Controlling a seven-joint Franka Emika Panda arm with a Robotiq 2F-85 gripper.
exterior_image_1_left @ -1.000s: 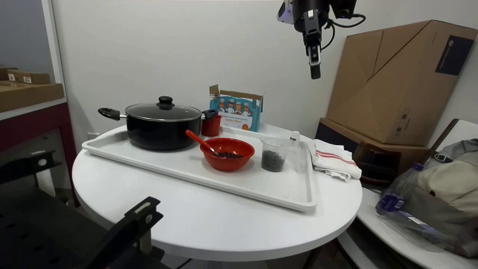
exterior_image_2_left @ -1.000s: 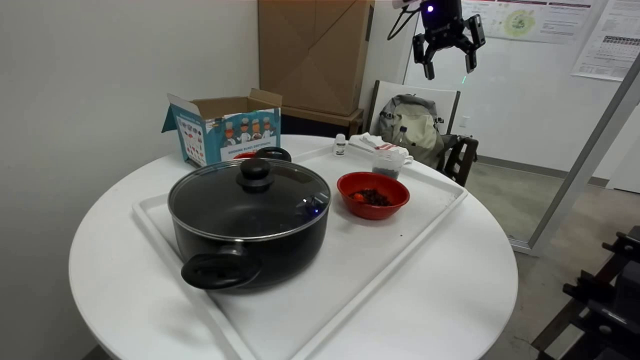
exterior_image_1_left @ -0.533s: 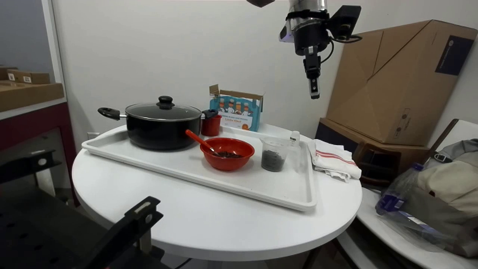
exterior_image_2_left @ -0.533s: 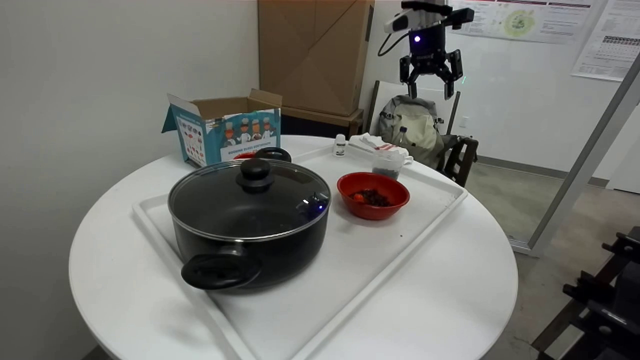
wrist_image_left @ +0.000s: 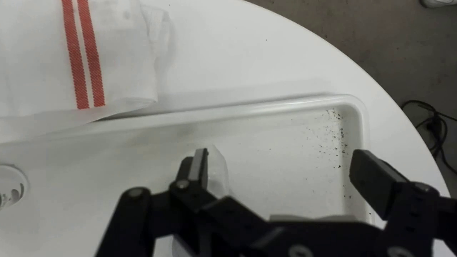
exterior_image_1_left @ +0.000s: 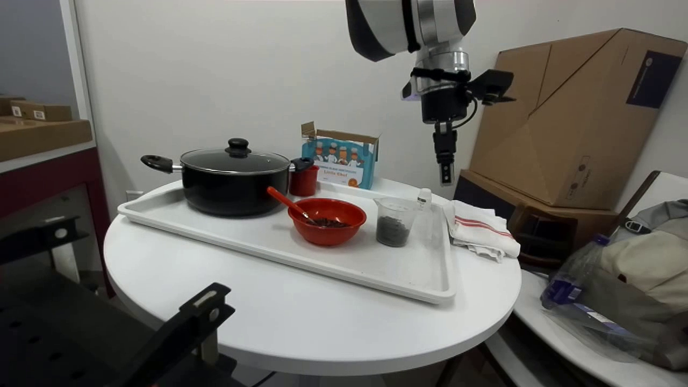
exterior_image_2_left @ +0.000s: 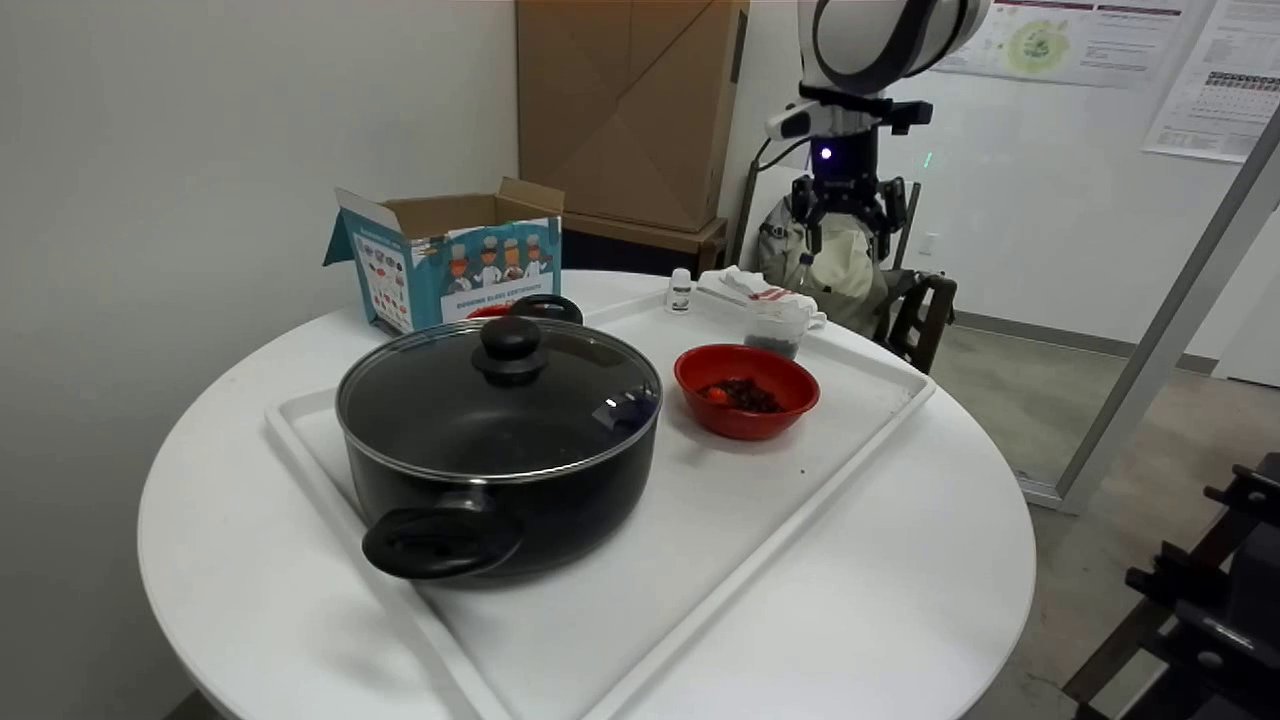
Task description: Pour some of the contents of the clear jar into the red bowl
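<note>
The clear jar stands upright on the white tray with dark grey contents. It also shows in an exterior view, behind the red bowl. The red bowl holds dark bits and a red-handled spoon. My gripper is open and empty. It hangs above the tray's end near the towel, higher than the jar. In the wrist view the gripper's jaws stand wide apart over bare tray. Part of the jar's clear edge shows beside the left finger; the rest is hidden behind the gripper.
A small white bottle stands close to the jar. A folded white towel lies past the tray. A black lidded pot, a red cup and a teal box stand on the opposite side.
My gripper has come down steadily toward the tray and turned more upright. It has stayed open. The jar, bowl and other things have not moved.
</note>
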